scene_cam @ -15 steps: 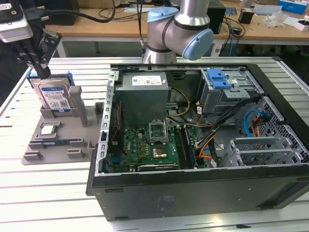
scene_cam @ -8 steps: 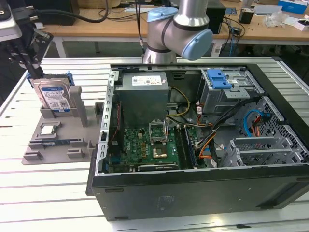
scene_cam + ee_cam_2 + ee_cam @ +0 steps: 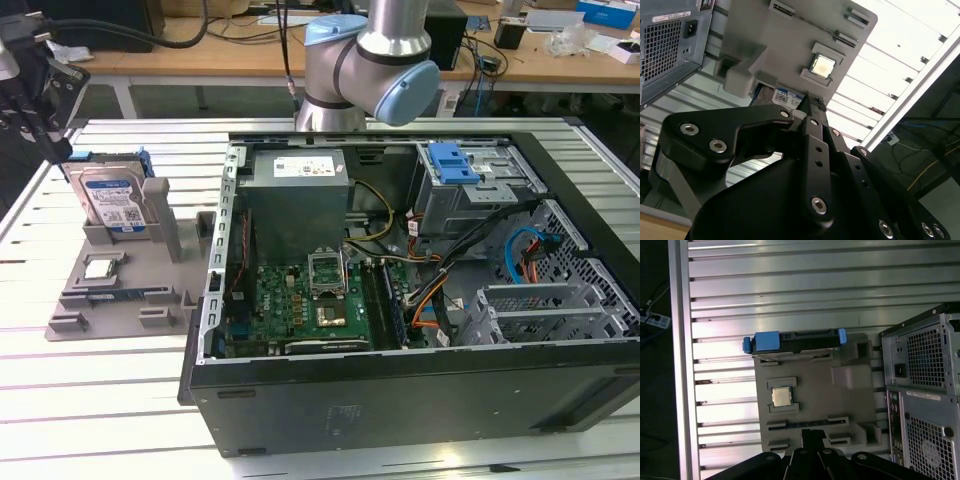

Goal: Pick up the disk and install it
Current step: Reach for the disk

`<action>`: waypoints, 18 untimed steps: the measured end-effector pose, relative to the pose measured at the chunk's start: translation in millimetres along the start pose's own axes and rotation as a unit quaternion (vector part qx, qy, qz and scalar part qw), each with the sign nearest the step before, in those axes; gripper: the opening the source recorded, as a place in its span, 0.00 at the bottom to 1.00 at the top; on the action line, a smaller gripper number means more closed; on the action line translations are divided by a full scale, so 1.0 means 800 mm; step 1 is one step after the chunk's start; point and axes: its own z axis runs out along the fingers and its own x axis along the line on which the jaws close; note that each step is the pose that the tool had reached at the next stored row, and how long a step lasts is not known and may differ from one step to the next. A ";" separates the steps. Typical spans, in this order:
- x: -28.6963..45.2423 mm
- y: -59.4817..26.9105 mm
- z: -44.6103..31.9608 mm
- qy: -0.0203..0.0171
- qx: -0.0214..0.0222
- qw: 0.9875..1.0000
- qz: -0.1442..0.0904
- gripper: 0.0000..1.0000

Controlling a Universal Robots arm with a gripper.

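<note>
So the disk, a flat silver metal hard drive with a blue-and-white label and blue plastic rails, is standing on edge in a slot of the grey plastic tray. That's at the exterior view's left of the open black computer case. The black gripper hangs over the tray, fingers together, holding nothing, apart from the drive. My guess: it's rigid, fairly hefty, shock-sensitive, with slick metal faces. Pinching across the flat faces near the exposed top edge looks safer than grabbing the flexy rails.
</note>
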 end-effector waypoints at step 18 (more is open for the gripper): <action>0.0342 0.036 0.0060 0.000 0.000 1.000 0.000 0.10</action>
